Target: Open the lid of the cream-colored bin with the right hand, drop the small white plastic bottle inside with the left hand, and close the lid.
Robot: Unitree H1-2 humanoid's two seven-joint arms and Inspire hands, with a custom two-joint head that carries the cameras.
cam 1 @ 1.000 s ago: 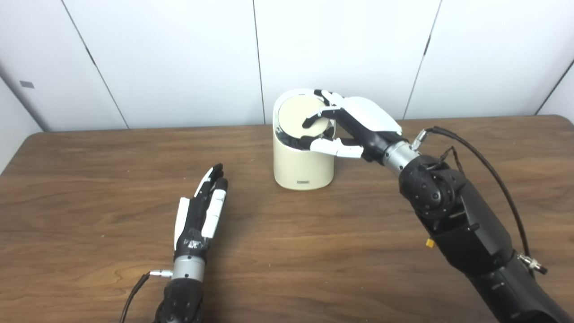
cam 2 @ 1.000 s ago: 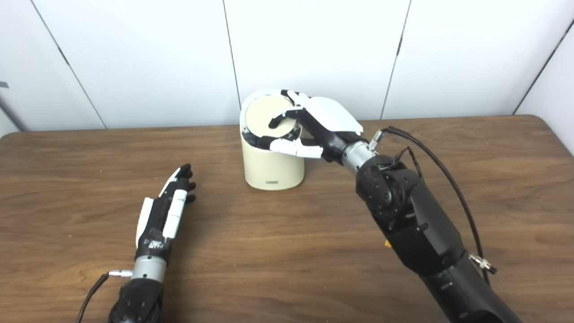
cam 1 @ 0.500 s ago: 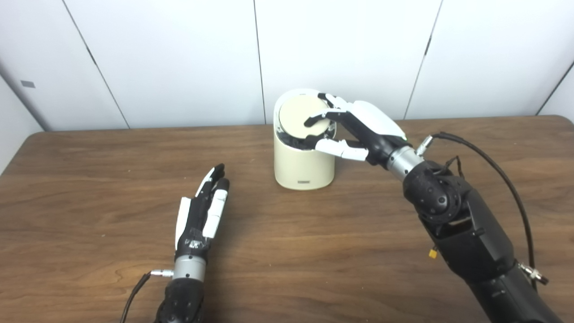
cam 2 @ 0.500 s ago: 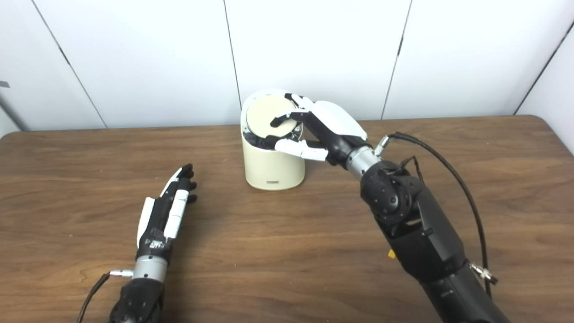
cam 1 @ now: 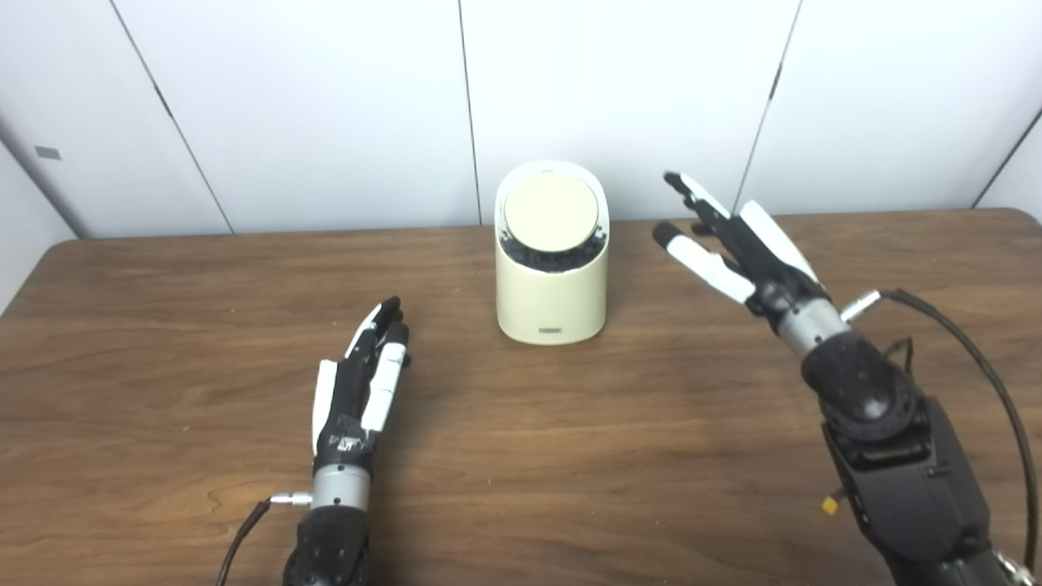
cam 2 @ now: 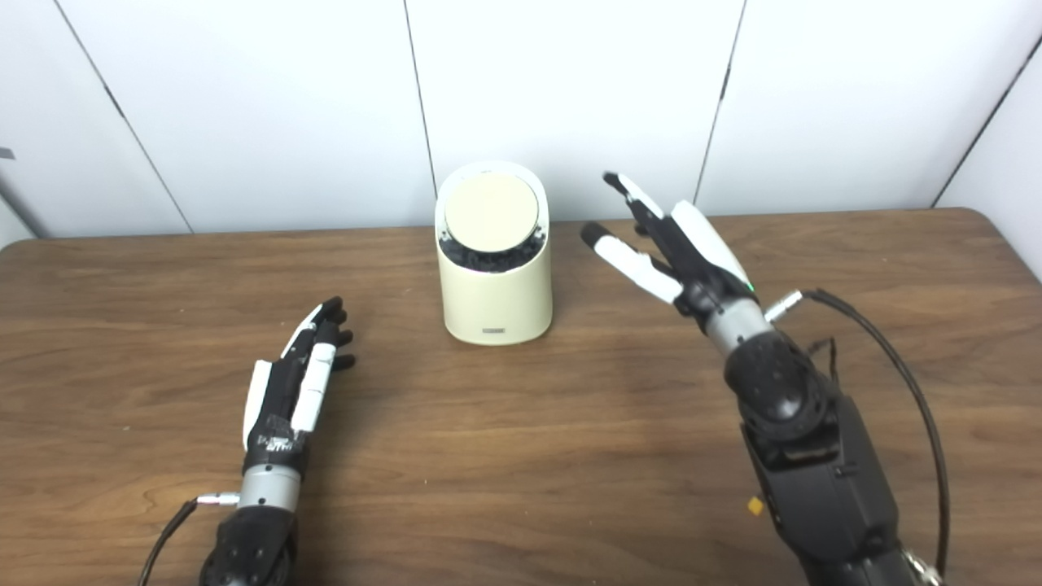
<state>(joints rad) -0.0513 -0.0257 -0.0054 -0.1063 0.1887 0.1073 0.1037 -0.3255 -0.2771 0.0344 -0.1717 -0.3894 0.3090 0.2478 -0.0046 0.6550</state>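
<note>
- Right hand (cam 1: 745,244): raised above the surface, to the right of the bin and clear of it, fingers (cam 1: 698,198) spread apart and pointing up and to the left, thumb set off below them, nothing held.
- Right forearm: black, entering from the lower right corner, with a black cable (cam 1: 969,358) looping out from the wrist.
- Left hand (cam 1: 358,391): low over the surface at front left, fingers straight and close side by side, pointing away toward the wall, nothing held; contact with the surface cannot be told.
- Left wrist: silver collar with a thin black cable leaving toward the bottom edge.
- Cream-colored bin (cam 1: 552,293): upright near the far middle of the surface, between the two hands and well apart from the left one, with a small label plate low on the front wall.
- Lid (cam 1: 551,211): round, cream-colored disc, tilted toward the camera, seated in the white rim at the top of the bin, with a dark gap showing along its lower edge.
- Small white plastic bottle: not seen in either view.
- Surface (cam 1: 570,456): dark brown wood grain with a rounded far right corner.
- Background: white wall panels (cam 1: 309,98) with dark seams behind the bin.
</note>
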